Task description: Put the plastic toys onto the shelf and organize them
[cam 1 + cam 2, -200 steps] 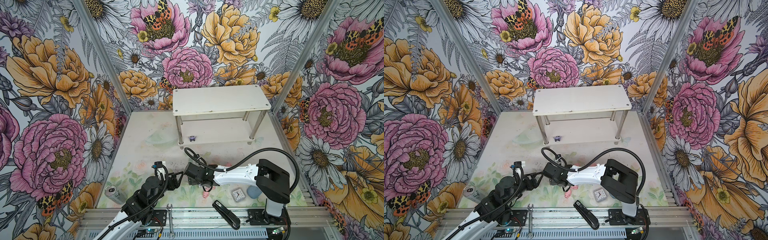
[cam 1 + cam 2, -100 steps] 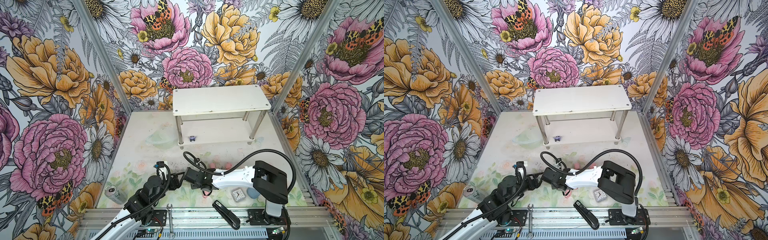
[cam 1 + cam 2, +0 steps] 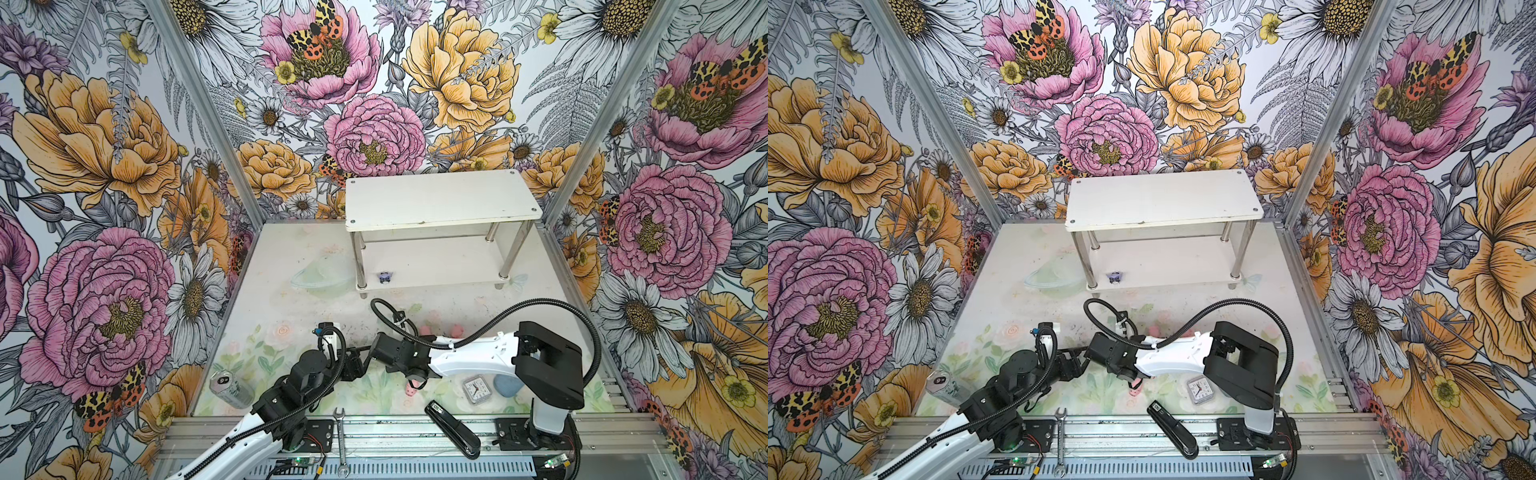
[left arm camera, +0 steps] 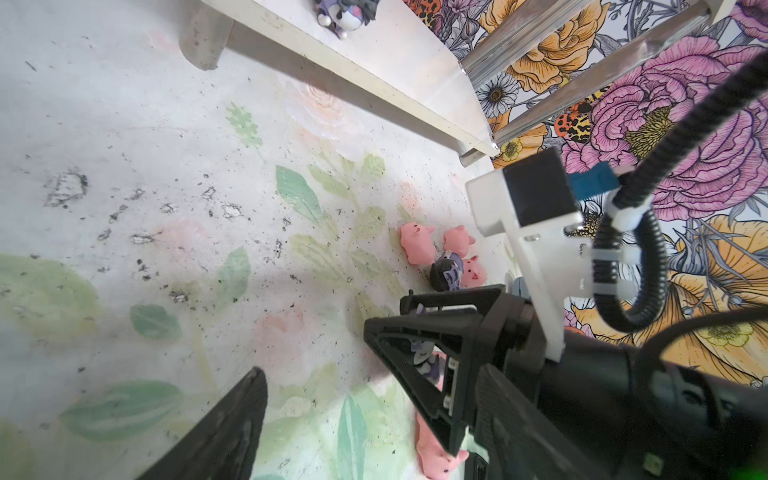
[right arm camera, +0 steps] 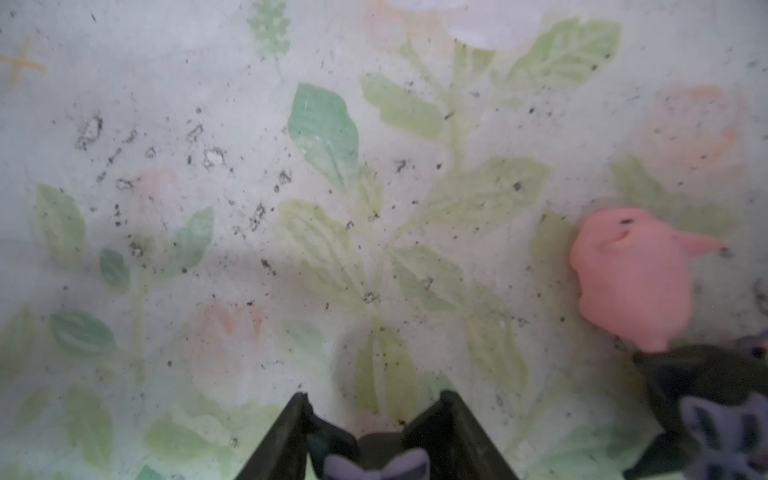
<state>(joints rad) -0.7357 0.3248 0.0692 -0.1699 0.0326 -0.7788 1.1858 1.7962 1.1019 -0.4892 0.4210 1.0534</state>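
table (image 3: 291, 299): it is lying flat under everything, and most of the toys are still sitting on it.
shelf (image 3: 442, 199): it is standing at the far end of the table, well apart from both arms. Its top board is holding nothing.
right arm (image 3: 469, 357): it is reaching across the middle and staying low over the table.
left pincer (image 3: 357, 365): its jaws are standing apart and holding nothing. It is waiting just beside the right pincer.
right pincer (image 5: 374, 399): this is what is changing. A second ago its jaws were standing wide. Now they are squeezing together on the caught figurine (image 5: 376, 461), a tiny black and purple toy.
three pigs (image 4: 415, 245): they are huddling on the table near the right pincer, and they are close to each other.
loose figurine (image 4: 446, 274): it is leaning in among the three pigs.
two other pigs: they are lying close together on the table just beside the right pincer, near the front edge.
shelf figurine (image 3: 385, 277): it is already sitting on the low board, near the front left leg.
what this is meaning: the catching part is looking done, so I am guessing that lifting and carrying to the shelf is coming next. Most of the job is still waiting.
what is worrying: the caught toy is very small and could be slipping out on the way up.
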